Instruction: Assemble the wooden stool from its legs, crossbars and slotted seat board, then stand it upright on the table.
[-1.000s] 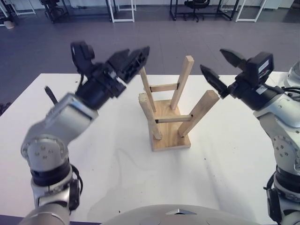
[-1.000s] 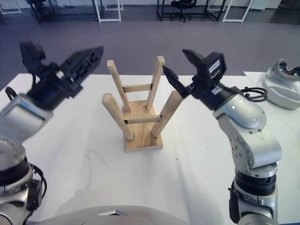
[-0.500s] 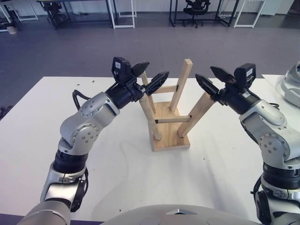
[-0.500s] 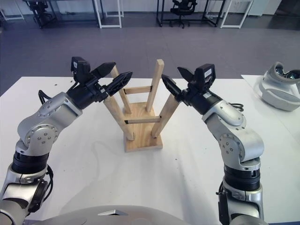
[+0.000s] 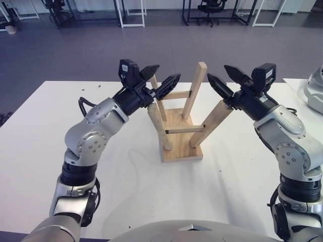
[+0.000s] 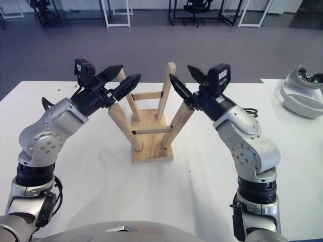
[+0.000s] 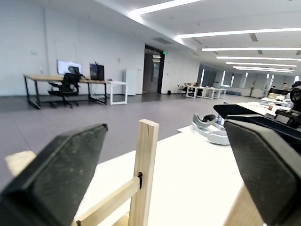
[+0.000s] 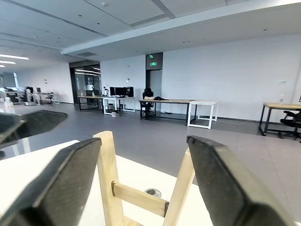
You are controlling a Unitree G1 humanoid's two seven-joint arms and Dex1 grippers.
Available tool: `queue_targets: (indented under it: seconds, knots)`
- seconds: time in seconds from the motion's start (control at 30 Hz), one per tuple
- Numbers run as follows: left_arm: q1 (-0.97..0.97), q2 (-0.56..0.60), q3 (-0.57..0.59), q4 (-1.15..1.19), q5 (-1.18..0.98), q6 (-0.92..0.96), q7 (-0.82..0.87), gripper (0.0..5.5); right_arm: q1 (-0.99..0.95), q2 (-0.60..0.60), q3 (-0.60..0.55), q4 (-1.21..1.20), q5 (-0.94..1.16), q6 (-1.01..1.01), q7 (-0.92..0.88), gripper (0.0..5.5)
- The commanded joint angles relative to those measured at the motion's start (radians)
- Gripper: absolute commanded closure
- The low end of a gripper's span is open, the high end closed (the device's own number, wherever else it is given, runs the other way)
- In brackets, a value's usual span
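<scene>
Starting up close: plain white table (image 5: 237,171) across the whole foreground. Smack in the middle of it, the wooden stool (image 5: 184,129), upside down and not yet stood on its feet.

Flanking it, both claws. Left gripper (image 5: 168,72) hanging at about 11 o'clock from the stool, up by the tops of the left-hand legs, fingers spread wide with nothing between them. Right gripper (image 5: 216,71) mirrored at about 1 o'clock, just over the top of the near right leg, also splayed wide and holding nothing (can't tell whether actually brushing that leg or just close).

Further out, at roughly 3 o'clock from the stool near the table's right edge, a white headset (image 6: 303,96), well apart from everything else. Beyond the table at 12 o'clock, grey floor (image 5: 75,50) and a black office chair (image 5: 209,6) way at the back.

As for the stool itself: seat board (image 5: 181,148) flat on the table, long side running roughly 6 to 12 o'clock. All four legs (image 5: 194,91) sticking up and splaying outward. Two crossbars (image 5: 176,95) running 9 to 3, one joining the near pair, one joining the far pair.
</scene>
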Motion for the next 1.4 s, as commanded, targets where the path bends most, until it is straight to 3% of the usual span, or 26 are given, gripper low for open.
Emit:
queue_targets:
  seconds: [0.03, 0.2, 0.33, 0.4, 0.47, 0.53, 0.63, 0.77, 0.9, 0.97, 1.07, 1.17, 1.27, 1.4]
  knots:
    - [0.02, -0.016, -0.015, 0.094, 0.071, 0.047, 0.002, 0.93, -0.02, 0.021, 0.019, 0.015, 0.025, 0.056, -0.006, 2.1]
    - [-0.142, -0.056, 0.196, 0.062, -0.05, 0.009, 0.059, 0.93, -0.168, 0.052, -0.063, -0.081, 0.125, 0.033, -0.075, 2.1]
    - [-0.195, -0.009, 0.296, 0.096, -0.069, 0.004, 0.03, 0.93, -0.141, -0.015, -0.092, 0.109, -0.018, 0.016, -0.104, 2.1]
    - [-0.143, 0.05, 0.328, 0.137, -0.027, -0.001, -0.021, 0.93, -0.04, -0.142, 0.044, 0.156, -0.204, -0.028, -0.014, 2.1]
    - [-0.004, 0.143, 0.378, 0.171, 0.038, -0.013, -0.095, 0.93, 0.039, -0.185, 0.145, 0.081, -0.238, -0.087, 0.133, 2.1]
    - [0.164, 0.227, 0.43, 0.213, 0.11, -0.045, -0.183, 0.93, 0.089, -0.192, 0.248, -0.008, -0.264, -0.137, 0.234, 2.1]
    - [0.283, 0.246, 0.48, 0.216, 0.126, -0.049, -0.224, 0.93, 0.115, -0.139, 0.341, -0.143, -0.218, -0.128, 0.283, 2.1]
    - [0.44, 0.271, 0.434, 0.181, 0.185, -0.061, -0.311, 0.93, 0.118, -0.092, 0.262, -0.125, -0.206, -0.102, 0.223, 2.1]
    - [0.614, 0.355, 0.358, 0.118, 0.268, -0.092, -0.469, 0.93, -0.02, -0.128, -0.123, 0.007, 0.01, -0.105, 0.204, 2.1]
    - [0.669, 0.41, 0.309, 0.108, 0.322, -0.105, -0.541, 0.93, -0.106, -0.145, -0.194, 0.164, 0.013, -0.135, 0.205, 2.1]
    - [0.72, 0.502, 0.207, 0.099, 0.439, -0.145, -0.629, 0.93, -0.186, -0.155, -0.018, 0.549, -0.257, -0.24, 0.207, 2.1]
    - [0.699, 0.526, 0.12, 0.094, 0.506, -0.153, -0.664, 0.93, -0.257, -0.07, 0.177, 0.857, -0.44, -0.392, 0.306, 2.1]
    - [0.672, 0.508, 0.043, 0.108, 0.555, -0.159, -0.674, 0.93, -0.278, -0.002, 0.224, 0.983, -0.462, -0.502, 0.426, 2.1]
    - [0.618, 0.443, -0.045, 0.136, 0.609, -0.146, -0.63, 0.93, -0.205, 0.001, 0.217, 0.887, -0.395, -0.533, 0.604, 2.1]
